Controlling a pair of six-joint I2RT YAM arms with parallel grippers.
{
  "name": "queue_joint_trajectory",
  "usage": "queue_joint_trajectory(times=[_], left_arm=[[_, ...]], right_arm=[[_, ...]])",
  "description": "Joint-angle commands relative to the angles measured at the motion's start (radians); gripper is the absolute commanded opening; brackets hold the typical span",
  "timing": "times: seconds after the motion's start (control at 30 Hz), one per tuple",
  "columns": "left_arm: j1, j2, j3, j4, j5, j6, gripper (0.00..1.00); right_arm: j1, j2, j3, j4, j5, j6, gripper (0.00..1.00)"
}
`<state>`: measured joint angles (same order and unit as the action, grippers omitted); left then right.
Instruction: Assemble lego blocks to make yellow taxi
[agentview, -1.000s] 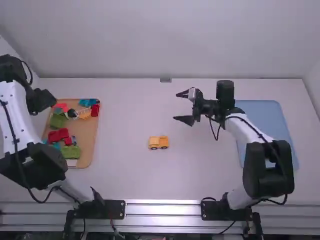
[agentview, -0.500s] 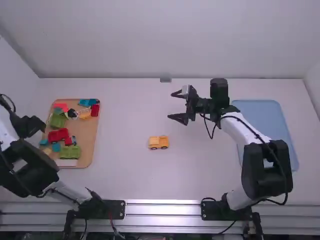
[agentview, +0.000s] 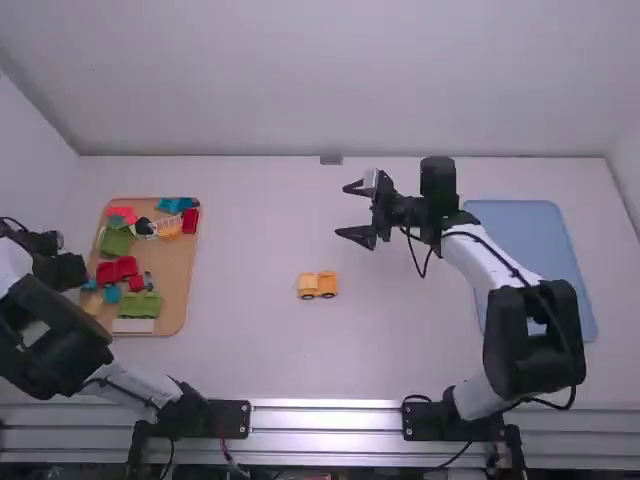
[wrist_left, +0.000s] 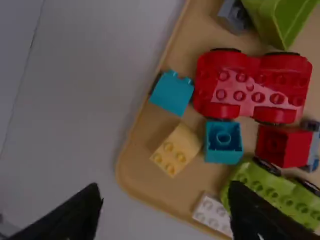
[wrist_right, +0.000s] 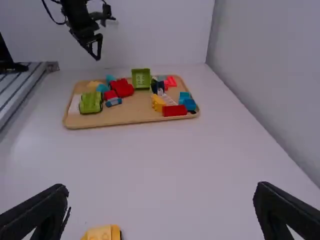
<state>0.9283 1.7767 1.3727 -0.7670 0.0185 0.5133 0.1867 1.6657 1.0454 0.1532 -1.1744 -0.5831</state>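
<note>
My left gripper (agentview: 60, 257) is at the left edge of the tray in the high view. In the left wrist view the left gripper (wrist_left: 167, 215) stands open over the tray's near corner, a yellow block (wrist_left: 176, 150) with studs lying beyond its fingers. A yellow wheeled vehicle base (agentview: 317, 285) rests alone on the middle of the table; part of that vehicle base (wrist_right: 102, 233) shows in the right wrist view. Farther back, my right gripper (agentview: 352, 212) is held open with nothing between its fingers; its own view shows the right gripper (wrist_right: 162, 210) spread wide.
The tan tray (agentview: 175, 290) at the left holds red, green, blue and yellow pieces, among them a red wheeled base (wrist_left: 245, 85), a teal block (wrist_left: 223, 142) and a white block (wrist_left: 212, 215). A blue tray (agentview: 520, 225) lies at the right, partly beneath the right arm.
My left arm has swung left and down over the tray's side, uncovering more of its pieces. The right gripper shifted slightly left, then stayed still.
</note>
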Motion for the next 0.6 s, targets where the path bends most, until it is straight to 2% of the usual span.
queue_joint_trajectory(times=[0.0, 0.07, 0.13, 0.3, 0.33, 0.57], left_arm=[[-0.007, 0.036, -0.026, -0.014, 0.015, 0.183, 0.89], [-0.005, 0.049, -0.029, -0.021, 0.006, 0.220, 0.94], [0.014, 0.079, -0.030, -0.018, -0.014, 0.248, 0.94], [0.039, 0.163, -0.029, -0.026, -0.025, 0.325, 0.85], [0.039, 0.170, -0.029, -0.032, -0.027, 0.332, 0.86], [0.037, 0.210, -0.032, -0.032, -0.035, 0.425, 0.73]], right_arm=[[-0.003, -0.018, 0.029, -0.004, -0.004, 0.005, 0.99], [-0.005, -0.018, 0.029, -0.003, 0.005, 0.005, 0.99], [-0.013, -0.018, 0.029, -0.003, 0.024, 0.004, 0.99], [-0.025, -0.018, 0.029, -0.001, 0.028, 0.004, 0.99], [-0.025, -0.018, 0.029, 0.000, 0.027, 0.004, 0.99], [-0.025, -0.018, 0.029, 0.005, 0.031, 0.004, 0.99]])
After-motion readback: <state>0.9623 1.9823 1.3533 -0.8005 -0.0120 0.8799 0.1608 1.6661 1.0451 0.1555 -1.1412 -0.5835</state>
